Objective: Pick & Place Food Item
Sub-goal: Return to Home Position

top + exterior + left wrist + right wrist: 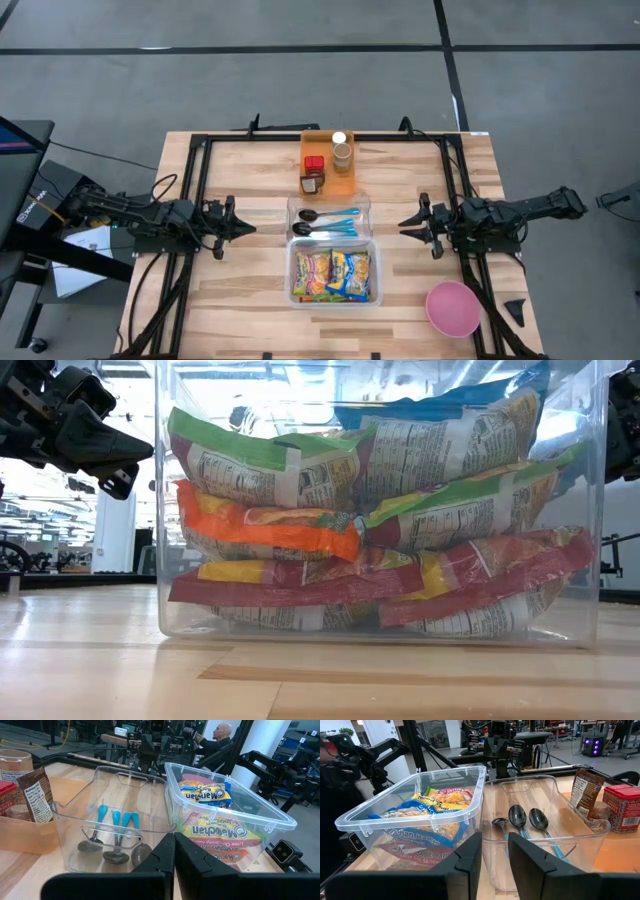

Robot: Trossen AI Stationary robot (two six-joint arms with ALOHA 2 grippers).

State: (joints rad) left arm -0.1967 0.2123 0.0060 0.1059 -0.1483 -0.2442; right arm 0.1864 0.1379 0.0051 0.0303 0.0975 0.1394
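Note:
A clear plastic bin [333, 272] holds several ramen packets [206, 796] stacked flat; they also show in the right wrist view [437, 800] and the low view [370, 530]. My left gripper [248, 228] hovers to the left of the bin and the spoon tray, shut and empty, and points toward the table's right. Its fingers meet in the left wrist view [174, 852]. My right gripper [404, 222] hovers to the right of them, open and empty, and points toward the table's left. A gap shows between its fingers in the right wrist view [495, 857].
A clear tray [328, 220] with three blue-handled spoons [525, 817] stands just beyond the bin. An orange tray [328, 160] with jars and a red tin sits at the far edge. A pink bowl [452, 307] stands at the near right. A person [222, 732] shows beyond the table.

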